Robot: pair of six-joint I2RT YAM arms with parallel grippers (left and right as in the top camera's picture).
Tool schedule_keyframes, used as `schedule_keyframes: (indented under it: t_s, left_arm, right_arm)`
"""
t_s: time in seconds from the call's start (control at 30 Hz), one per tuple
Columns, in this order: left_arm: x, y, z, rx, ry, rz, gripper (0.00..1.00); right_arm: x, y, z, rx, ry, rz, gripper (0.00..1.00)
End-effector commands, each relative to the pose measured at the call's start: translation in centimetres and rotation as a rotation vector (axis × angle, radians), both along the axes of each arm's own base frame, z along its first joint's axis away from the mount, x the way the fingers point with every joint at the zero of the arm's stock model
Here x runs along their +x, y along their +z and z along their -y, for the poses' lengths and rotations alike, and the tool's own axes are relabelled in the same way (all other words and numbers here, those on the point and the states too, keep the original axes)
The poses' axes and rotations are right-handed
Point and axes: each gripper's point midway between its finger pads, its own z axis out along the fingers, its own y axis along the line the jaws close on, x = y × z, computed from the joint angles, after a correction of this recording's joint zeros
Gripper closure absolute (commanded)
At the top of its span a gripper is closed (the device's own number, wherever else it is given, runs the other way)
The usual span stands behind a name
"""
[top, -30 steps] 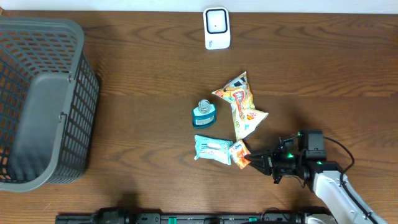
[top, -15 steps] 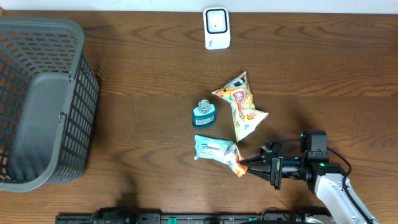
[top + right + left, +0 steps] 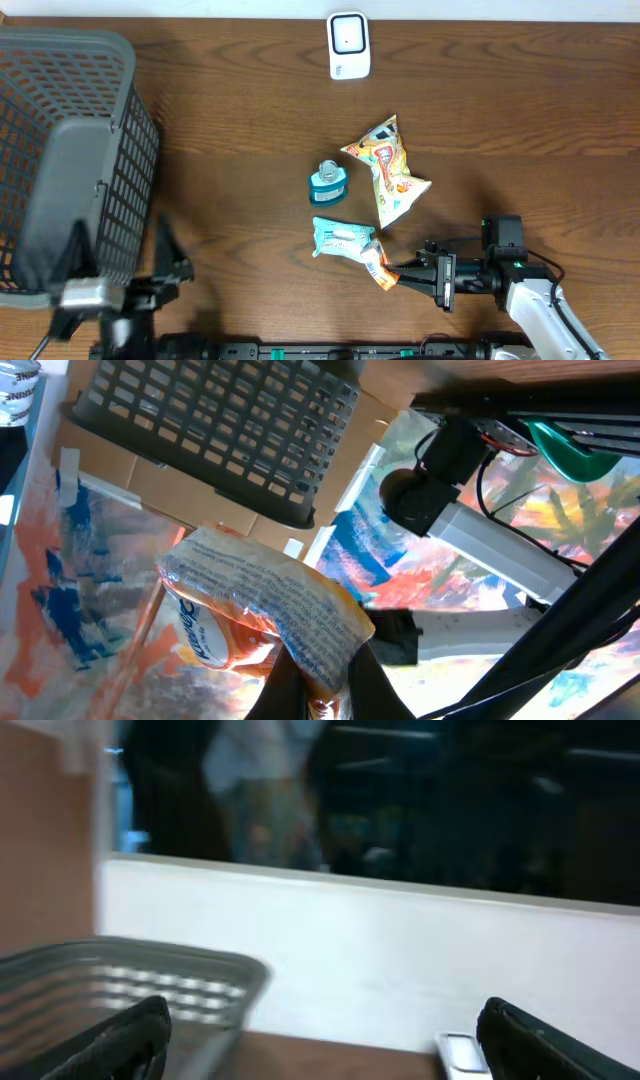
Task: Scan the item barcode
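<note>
Overhead: right gripper (image 3: 399,272) jaws clamped on the orange sachet (image 3: 377,266), near the table's front edge, just beside a wipes pack (image 3: 338,238); scanner (image 3: 349,45) well apart at the far edge.
Left wrist: left gripper (image 3: 320,1038) jaws wide apart.
Right wrist: sachet pinched by one corner.

Small crinkled orange packet (image 3: 379,268), tilted, white scanner (image 3: 349,45) well apart

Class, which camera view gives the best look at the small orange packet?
The right wrist view: the orange packet looms large, its print visible, pinched by the right gripper. Overhead shows it small, beside the teal pack. The left wrist view misses it.
</note>
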Motion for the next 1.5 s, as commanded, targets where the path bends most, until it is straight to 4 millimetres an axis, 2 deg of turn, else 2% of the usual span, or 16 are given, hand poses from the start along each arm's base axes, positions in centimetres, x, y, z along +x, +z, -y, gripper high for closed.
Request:
schedule_keyframes:
  t_s: [0.0, 0.1, 0.17, 0.33, 0.57, 0.7, 0.77, 0.83, 0.9, 0.93, 0.97, 1.0, 1.03, 1.2, 1.37, 1.47]
  left_arm:
    - [1.8, -3.2, 5.0, 0.045, -0.304, -0.032, 0.02]
    - [2.3, -6.0, 7.4, 0.163, -0.423, -0.079, 0.02]
    - [2.7, -7.6, 7.8, 0.209, -0.445, -0.112, 0.02]
    - [4.4, -11.3, 5.8, 0.153, -0.338, -0.242, 0.02]
    - [5.6, -19.0, 5.7, 0.100, -0.357, -0.449, 0.02]
    - [5.4, -21.0, 5.7, 0.084, -0.362, -0.517, 0.02]
    - [5.2, -21.8, 5.8, 0.076, -0.365, -0.550, 0.02]
    - [5.1, -22.4, 5.8, 0.070, -0.366, -0.576, 0.02]
    - [4.8, -23.0, 5.8, 0.063, -0.368, -0.604, 0.02]
    - [4.7, -23.4, 5.8, 0.059, -0.370, -0.622, 0.02]
    - [4.6, -23.7, 5.8, 0.055, -0.371, -0.637, 0.02]
    - [4.4, -24.1, 5.8, 0.051, -0.372, -0.653, 0.02]
    - [4.2, -24.5, 5.8, 0.046, -0.373, -0.673, 0.02]
    - [3.8, -25.5, 5.8, 0.035, -0.376, -0.718, 0.02]
    - [3.6, -26.0, 5.9, 0.030, -0.377, -0.739, 0.02]
    - [3.6, -26.0, 5.9, 0.030, -0.377, -0.739, 0.02]
  right_arm:
    - [0.0, 0.7, 0.1, 0.031, 0.002, 0.017, 0.99]
    - [0.3, 0.7, 0.1, 0.030, 0.003, 0.047, 0.99]
    - [0.3, 0.8, 0.1, 0.030, 0.003, 0.059, 0.98]
    - [0.4, 0.7, 0.1, 0.026, 0.002, 0.056, 0.98]
    - [1.4, 1.1, 0.1, 0.028, 0.000, 0.044, 0.99]
    - [2.8, 2.1, 0.1, 0.027, 0.002, 0.188, 0.99]
    - [4.0, 3.3, 0.1, 0.026, 0.002, 0.307, 0.98]
    - [5.3, 5.6, 0.1, 0.025, 0.003, 0.449, 0.99]
    - [6.7, 9.3, 0.2, 0.016, -0.019, 0.674, 0.98]
    - [7.3, 13.0, 0.3, 0.013, -0.053, 0.904, 0.98]
    - [7.4, 14.4, 0.4, 0.011, -0.071, 1.009, 0.98]
    - [7.4, 17.5, 0.8, 0.005, -0.087, 1.217, 0.98]
    - [7.1, 19.2, 1.1, -0.008, -0.071, 1.336, 0.98]
    - [7.7, 23.3, 3.0, -0.099, -0.089, 1.595, 0.98]
    - [10.0, 25.3, 5.4, -0.212, -0.242, 1.894, 0.98]
    - [12.2, 25.8, 6.7, -0.288, -0.365, 1.979, 0.99]
